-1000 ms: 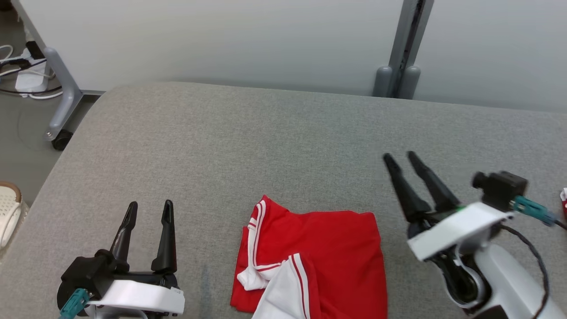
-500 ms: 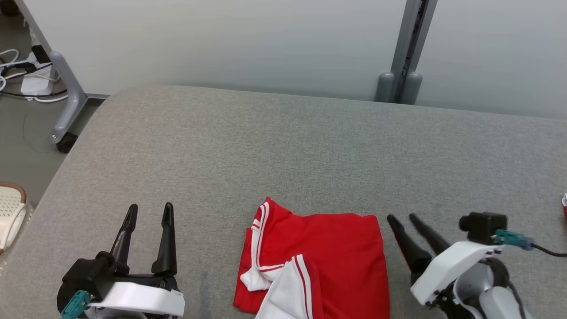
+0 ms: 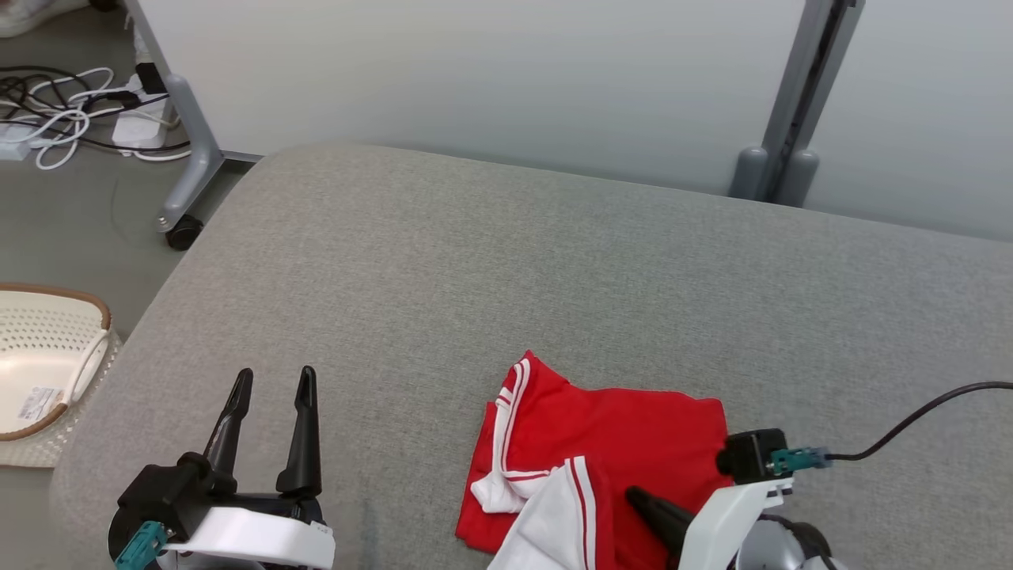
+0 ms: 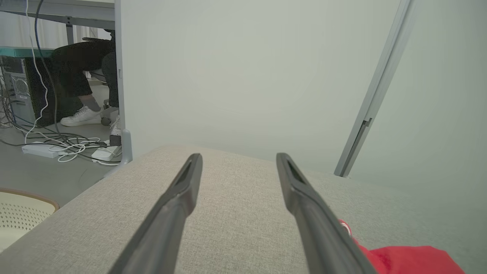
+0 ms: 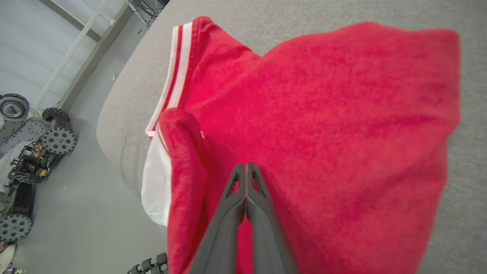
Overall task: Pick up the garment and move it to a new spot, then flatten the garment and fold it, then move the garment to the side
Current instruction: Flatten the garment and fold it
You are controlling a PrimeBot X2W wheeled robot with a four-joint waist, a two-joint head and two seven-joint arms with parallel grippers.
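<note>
The garment [image 3: 625, 443] is a red shirt with white striped trim, lying folded on the grey cushioned surface [image 3: 506, 269] near its front edge. My right gripper [image 3: 635, 497] is low over the garment's near right part, pointing left. In the right wrist view the garment [image 5: 323, 125] lies under the right gripper [image 5: 245, 166], whose fingers are pressed together with no cloth seen between them. My left gripper [image 3: 273, 380] stands open to the left of the garment, apart from it. In the left wrist view the left gripper [image 4: 237, 160] has nothing between its fingers, and a corner of the garment [image 4: 411, 258] is at the lower right.
A cream perforated basket [image 3: 47, 356] sits on the floor off the left edge. A partition leg with a caster [image 3: 184, 231] and cables [image 3: 63, 119] lie at the far left. A grey post [image 3: 791, 127] stands behind. A seated person's legs [image 4: 83, 76] are beyond the partition.
My right gripper has dropped from beside the garment's far right to low over its near part, and its fingers have closed. The head camera has shifted. The left gripper stays open in place.
</note>
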